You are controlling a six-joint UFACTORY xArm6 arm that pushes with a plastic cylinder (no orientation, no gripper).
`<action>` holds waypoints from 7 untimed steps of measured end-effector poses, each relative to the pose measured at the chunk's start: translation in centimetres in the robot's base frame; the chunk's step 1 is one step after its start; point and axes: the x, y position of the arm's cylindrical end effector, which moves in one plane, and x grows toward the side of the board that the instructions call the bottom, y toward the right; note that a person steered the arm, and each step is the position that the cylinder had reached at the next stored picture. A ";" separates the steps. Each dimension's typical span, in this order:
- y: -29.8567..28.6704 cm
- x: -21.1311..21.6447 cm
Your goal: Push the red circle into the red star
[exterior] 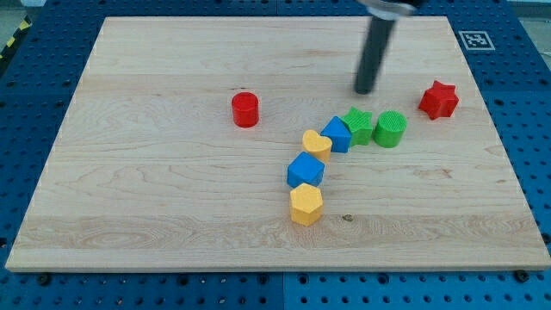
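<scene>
The red circle [245,109] stands left of the board's middle. The red star [439,100] sits near the view's right edge. My tip [365,91] is down on the board between them, far to the right of the red circle, left of the red star and just above the green star [358,125].
A chain of blocks runs diagonally through the middle: green circle [390,128], green star, blue block [337,134], yellow heart [316,143], blue cube [305,170], yellow hexagon [306,204]. The wooden board [155,215] lies on a blue pegboard table.
</scene>
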 end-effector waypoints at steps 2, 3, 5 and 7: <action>-22.7 0.9; -23.5 8.2; -20.8 9.1; -9.7 7.8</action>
